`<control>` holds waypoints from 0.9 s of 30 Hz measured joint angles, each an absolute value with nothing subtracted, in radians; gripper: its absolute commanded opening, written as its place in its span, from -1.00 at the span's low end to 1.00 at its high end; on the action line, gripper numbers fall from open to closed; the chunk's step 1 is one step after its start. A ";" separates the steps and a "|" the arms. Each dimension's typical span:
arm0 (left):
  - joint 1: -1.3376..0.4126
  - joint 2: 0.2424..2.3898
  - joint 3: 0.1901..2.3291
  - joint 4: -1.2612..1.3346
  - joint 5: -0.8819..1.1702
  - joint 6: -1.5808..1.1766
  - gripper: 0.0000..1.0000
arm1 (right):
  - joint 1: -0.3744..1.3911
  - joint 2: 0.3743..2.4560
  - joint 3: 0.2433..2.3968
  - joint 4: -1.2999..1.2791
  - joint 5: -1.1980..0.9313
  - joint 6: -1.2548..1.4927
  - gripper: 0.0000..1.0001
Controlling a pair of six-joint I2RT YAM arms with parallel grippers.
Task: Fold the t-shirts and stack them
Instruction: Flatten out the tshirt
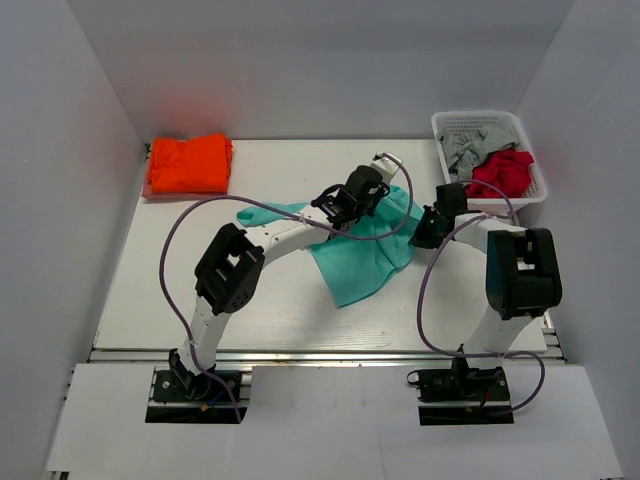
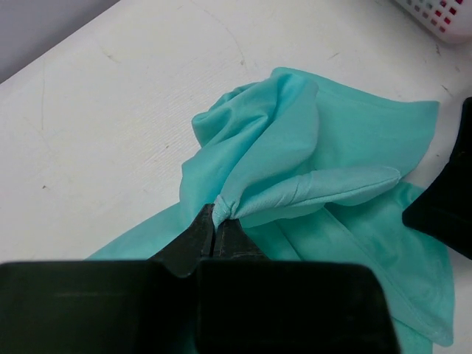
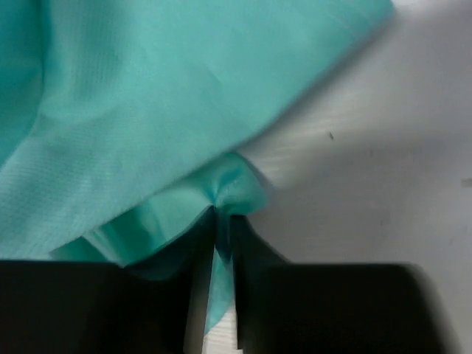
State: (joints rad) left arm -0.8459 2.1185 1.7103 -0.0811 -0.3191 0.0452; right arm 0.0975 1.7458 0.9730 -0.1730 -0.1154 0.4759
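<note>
The mint-teal t-shirt (image 1: 357, 262) lies crumpled in the middle of the table. It shows in the left wrist view (image 2: 346, 140) and the right wrist view (image 3: 147, 96). My left gripper (image 1: 352, 212) is shut on a bunched fold of it (image 2: 219, 212) near its far edge. My right gripper (image 1: 424, 236) is shut on a pinch at its right edge (image 3: 225, 210). The bright orange t-shirt (image 1: 188, 163) lies folded at the far left corner of the table, away from both grippers.
A white basket (image 1: 447, 128) at the far right holds grey (image 1: 465, 150) and red (image 1: 503, 172) cloth. Its corner shows in the left wrist view (image 2: 442, 15). White walls enclose the table (image 1: 170, 280) on three sides.
</note>
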 measured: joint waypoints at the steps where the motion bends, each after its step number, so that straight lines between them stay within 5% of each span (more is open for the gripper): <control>1: -0.845 2.119 1.716 -0.086 -0.326 0.042 -1.00 | 0.102 1.757 0.981 -0.172 -0.115 0.478 -1.00; 12: -0.771 2.015 1.772 -0.156 -0.579 0.020 -1.00 | 0.117 1.508 0.986 -0.182 0.053 0.458 -1.00; 27: -0.710 1.176 1.475 0.034 -0.928 0.139 -1.00 | 0.113 0.991 1.143 -0.206 0.403 0.321 -1.00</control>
